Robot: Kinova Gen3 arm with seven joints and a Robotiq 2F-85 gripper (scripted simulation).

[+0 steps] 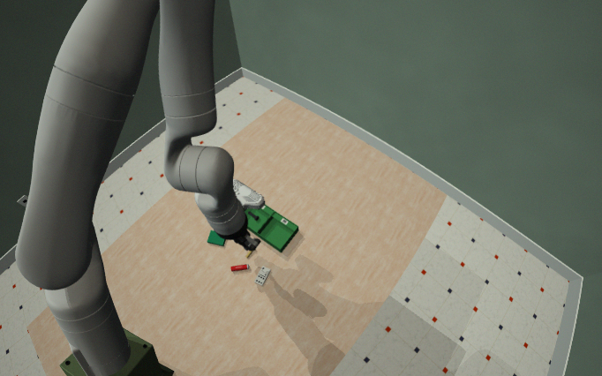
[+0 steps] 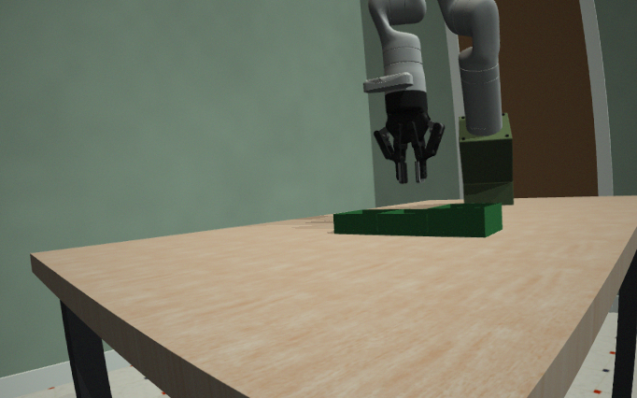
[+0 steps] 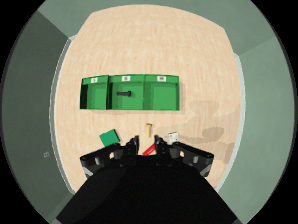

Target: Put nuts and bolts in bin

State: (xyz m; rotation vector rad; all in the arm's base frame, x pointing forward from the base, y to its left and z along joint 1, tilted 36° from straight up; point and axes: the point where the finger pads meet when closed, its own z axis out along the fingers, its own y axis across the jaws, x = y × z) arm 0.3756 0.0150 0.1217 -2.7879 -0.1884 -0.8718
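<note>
A green bin (image 1: 270, 224) with three compartments lies mid-table; it also shows in the exterior view (image 2: 417, 221) and the wrist view (image 3: 131, 92). A black bolt (image 1: 252, 216) (image 3: 124, 94) lies in its middle compartment, also seen from the wrist. A small brass bolt (image 1: 249, 254) lies on the table just in front of the bin, also in the wrist view (image 3: 149, 125). My gripper (image 1: 250, 243) (image 2: 410, 175) hangs well above the table, over the brass bolt. Its fingers stand a little apart with nothing between them.
A red cylinder (image 1: 238, 267) and a white domino (image 1: 262, 275) lie on the table nearer the arm's base. A flat green square (image 1: 215, 238) lies left of the bin, partly hidden by the wrist. The arm's base block (image 2: 487, 158) stands behind the bin.
</note>
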